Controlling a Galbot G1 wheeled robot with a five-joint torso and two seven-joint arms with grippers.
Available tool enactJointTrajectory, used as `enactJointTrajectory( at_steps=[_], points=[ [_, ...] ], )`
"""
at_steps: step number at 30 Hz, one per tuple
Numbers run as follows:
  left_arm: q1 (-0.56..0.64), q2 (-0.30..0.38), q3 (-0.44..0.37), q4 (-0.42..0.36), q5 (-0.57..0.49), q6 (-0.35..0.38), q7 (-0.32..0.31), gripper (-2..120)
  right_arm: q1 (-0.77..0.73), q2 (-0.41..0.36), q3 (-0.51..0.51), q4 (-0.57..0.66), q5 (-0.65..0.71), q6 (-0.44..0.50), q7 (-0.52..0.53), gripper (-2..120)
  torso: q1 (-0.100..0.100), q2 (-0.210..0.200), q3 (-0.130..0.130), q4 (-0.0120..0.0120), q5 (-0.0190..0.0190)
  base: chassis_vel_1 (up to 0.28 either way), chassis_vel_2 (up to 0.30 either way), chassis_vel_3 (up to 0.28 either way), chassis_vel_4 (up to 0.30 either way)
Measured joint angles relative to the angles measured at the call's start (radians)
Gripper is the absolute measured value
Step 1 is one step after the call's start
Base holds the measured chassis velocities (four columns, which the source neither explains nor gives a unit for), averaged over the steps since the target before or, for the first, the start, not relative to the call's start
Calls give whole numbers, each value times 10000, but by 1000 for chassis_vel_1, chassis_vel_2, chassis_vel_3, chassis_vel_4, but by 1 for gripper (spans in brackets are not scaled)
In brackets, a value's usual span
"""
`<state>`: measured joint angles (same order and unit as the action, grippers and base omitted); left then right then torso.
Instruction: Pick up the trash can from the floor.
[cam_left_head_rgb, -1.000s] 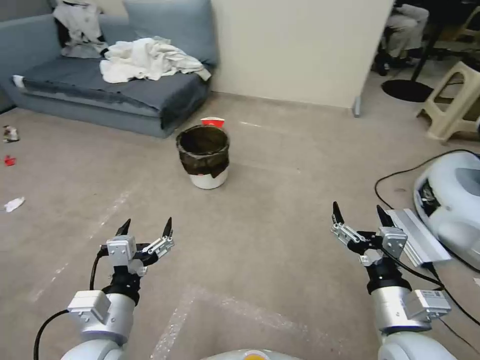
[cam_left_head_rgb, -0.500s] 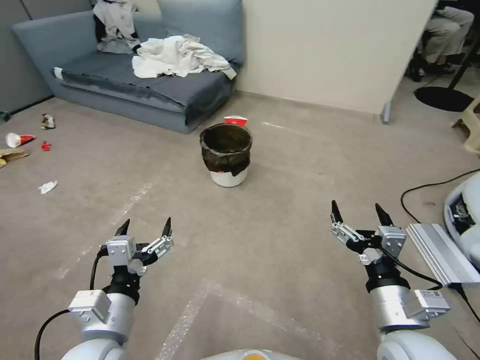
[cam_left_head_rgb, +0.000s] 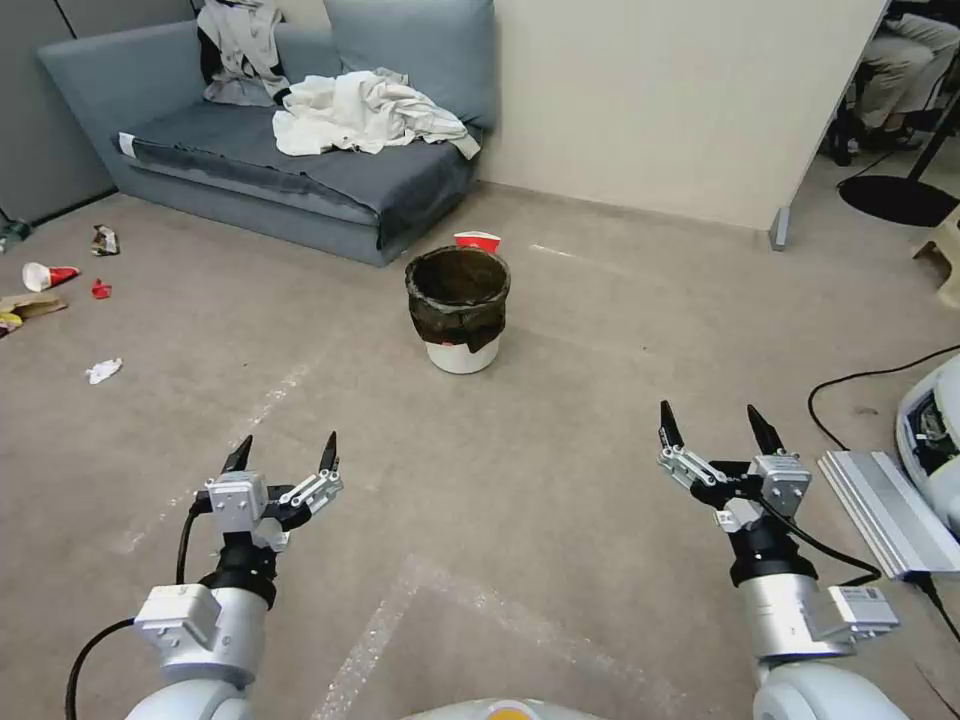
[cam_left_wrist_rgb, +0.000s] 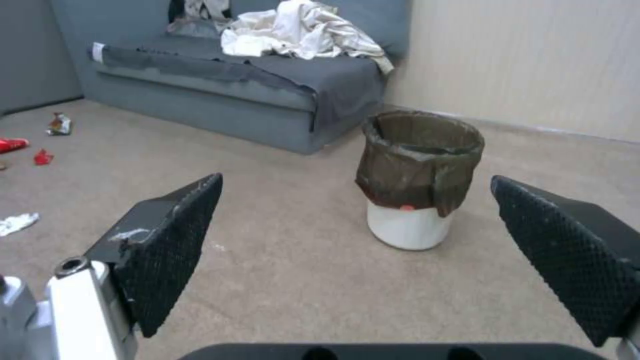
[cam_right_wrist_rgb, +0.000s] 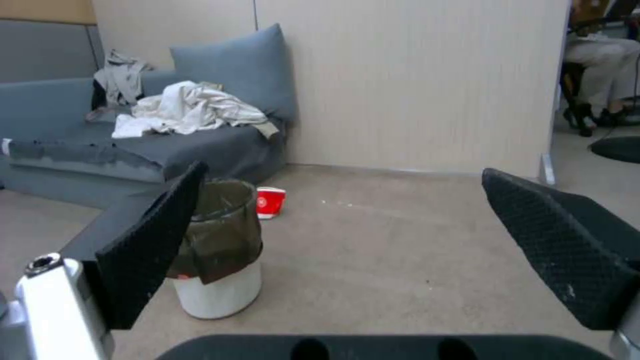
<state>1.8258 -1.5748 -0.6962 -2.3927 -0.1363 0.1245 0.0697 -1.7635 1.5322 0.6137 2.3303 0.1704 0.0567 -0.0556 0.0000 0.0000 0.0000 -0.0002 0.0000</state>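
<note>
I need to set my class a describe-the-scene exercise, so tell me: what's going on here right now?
A wheeled two-armed robot faces a trash can standing upright on the floor, in front of a grey sofa, with a small red-and-white bowl just behind it. Nothing is being held. The left gripper and right gripper are both open, raised over bare floor on the robot's side of the can, well short of it. The pickup has not yet started.

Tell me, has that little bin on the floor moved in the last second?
No. The trash can keeps its place beside the red bowl and sofa corner; the whole picture shifted because the camera turned.
</note>
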Motion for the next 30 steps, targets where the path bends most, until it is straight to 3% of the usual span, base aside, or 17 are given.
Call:
enactJointTrajectory(
  at_steps=[9, 30],
  points=[
    [5, -25, -11, -32, 3, 18, 0, 100, -31, -2, 1, 16, -2, 5, -68, 100, 0, 0, 1, 2, -1, -114, 105, 114, -102],
    [-23, -121, -31, -11, 53, 35, 2, 100, -43, -10, -12, -34, -57, 64, -227, 100, 0, 0, 1, 1, -3, -208, 205, 207, -213]
  ],
)
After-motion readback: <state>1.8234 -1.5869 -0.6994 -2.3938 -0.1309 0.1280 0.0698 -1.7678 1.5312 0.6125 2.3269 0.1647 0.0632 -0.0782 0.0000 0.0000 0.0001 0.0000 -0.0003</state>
